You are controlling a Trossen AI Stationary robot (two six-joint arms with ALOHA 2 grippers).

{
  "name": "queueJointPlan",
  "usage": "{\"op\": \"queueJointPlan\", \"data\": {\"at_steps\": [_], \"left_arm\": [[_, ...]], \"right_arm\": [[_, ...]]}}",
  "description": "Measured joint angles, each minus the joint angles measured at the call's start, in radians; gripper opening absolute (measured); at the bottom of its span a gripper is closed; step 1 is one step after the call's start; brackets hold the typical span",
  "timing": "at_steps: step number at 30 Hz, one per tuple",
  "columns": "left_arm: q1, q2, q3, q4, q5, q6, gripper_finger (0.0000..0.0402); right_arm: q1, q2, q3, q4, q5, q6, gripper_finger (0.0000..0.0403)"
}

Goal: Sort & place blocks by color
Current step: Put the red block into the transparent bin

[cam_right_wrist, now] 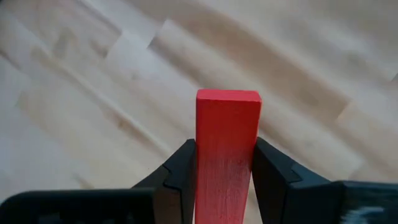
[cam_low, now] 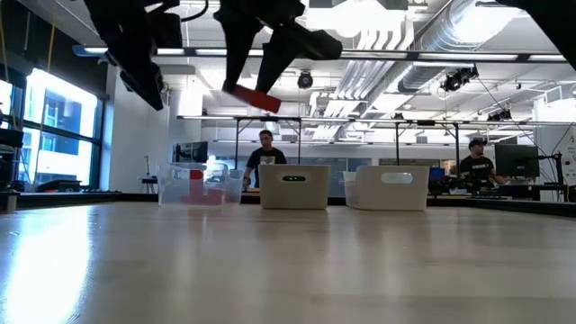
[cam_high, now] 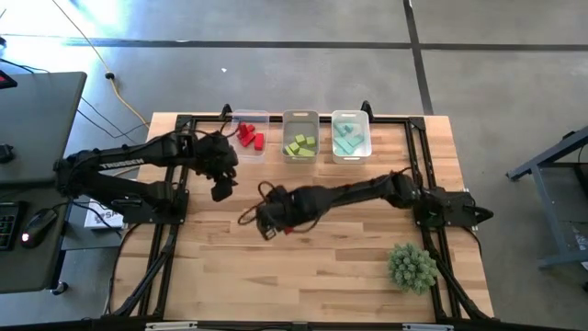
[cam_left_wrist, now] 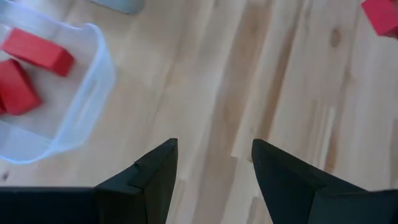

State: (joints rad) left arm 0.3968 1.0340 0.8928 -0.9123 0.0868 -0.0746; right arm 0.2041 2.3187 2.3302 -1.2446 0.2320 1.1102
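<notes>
Above the worktop's (cam_high: 349, 267) middle, a red bar (cam_right_wrist: 227, 155) is clamped in the right claw (cam_right_wrist: 224, 171), well short of the far-left red bin (cam_high: 251, 135); it could be knocked by the left claw (cam_left_wrist: 214, 165), held apart and empty nearby.

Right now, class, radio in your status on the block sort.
Right pincer shut on red block, above the table. Left pincer open beside red bin. Nothing blocking.

Three bins (cam_high: 299, 118) stand in a row along the tabletop's (cam_high: 312, 267) far edge, each with blocks (cam_high: 300, 144) in it. The plant (cam_high: 412, 267) sits well in front of the bins, toward the right near corner. Between bins and plant, the right end effector (cam_high: 269, 223) hangs above the tabletop, clamped on a bar (cam_right_wrist: 226, 158).
</notes>
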Motion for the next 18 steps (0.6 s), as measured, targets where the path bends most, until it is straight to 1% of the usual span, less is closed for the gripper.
{"op": "queueJointPlan", "data": {"at_steps": [8,12,15,18], "left_arm": [[0.095,0.0,0.0,0.125,0.0,-0.001,0.0196],[0.13,0.0,0.0,0.189,-0.014,-0.044,0.0196],[0.155,0.0,0.0,0.236,-0.02,-0.062,0.0196],[0.178,0.0,0.0,0.283,-0.026,-0.087,0.0196]], "right_arm": [[-0.14,-0.053,0.0,0.018,0.038,-0.227,0.0098],[-0.222,-0.069,0.005,0.045,0.048,-0.345,0.0098],[-0.285,-0.072,0.025,0.09,0.049,-0.428,0.0098],[-0.345,-0.085,0.021,0.175,0.04,-0.498,0.0098]]}}
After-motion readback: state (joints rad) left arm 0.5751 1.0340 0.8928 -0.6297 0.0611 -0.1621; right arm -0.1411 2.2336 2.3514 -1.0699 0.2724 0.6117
